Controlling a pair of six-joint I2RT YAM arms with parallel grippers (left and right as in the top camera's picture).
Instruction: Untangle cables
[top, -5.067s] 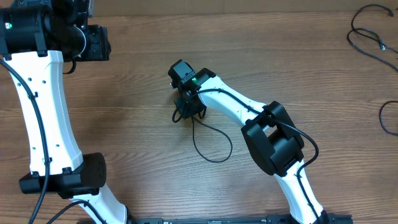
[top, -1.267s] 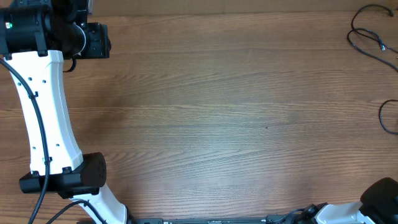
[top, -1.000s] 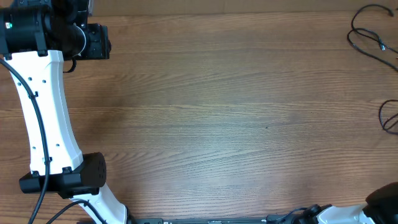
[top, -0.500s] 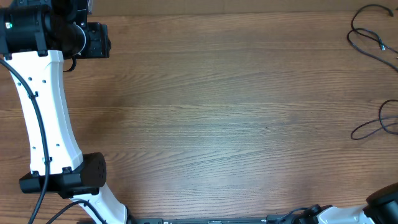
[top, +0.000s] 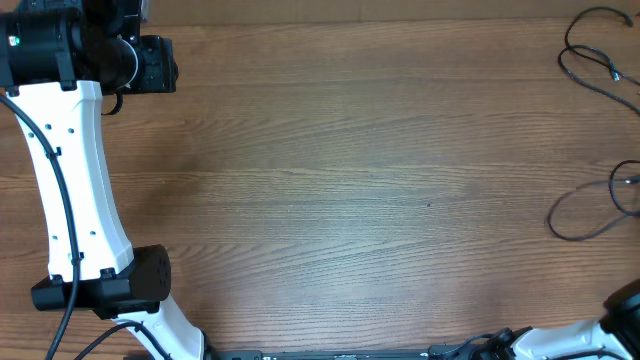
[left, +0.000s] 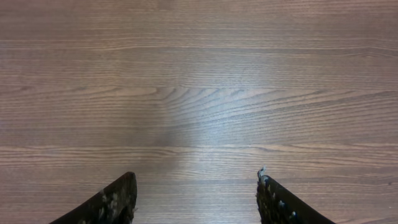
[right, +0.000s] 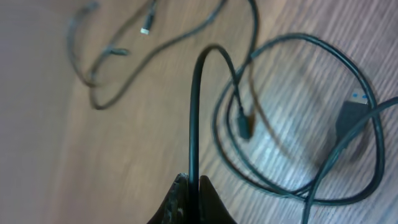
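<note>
A: Table (top: 350, 180), L arm (top: 70, 170) parked far left. L claw (left: 196, 190) spread, holding nothing.
B: Cables (right: 194, 118) lie at far right table edge, loops overlapping. R claw (right: 191, 198) pinching one strand.
A: We're prob mid put-down. Next we need to let go of that strand w/o snagging the plug (right: 352, 106).

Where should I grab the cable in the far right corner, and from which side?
I'd grip the cable at the bend toward the table's middle, coming straight down with jaws across the strand: it lies flat on the table, clear of the plug end.
</note>
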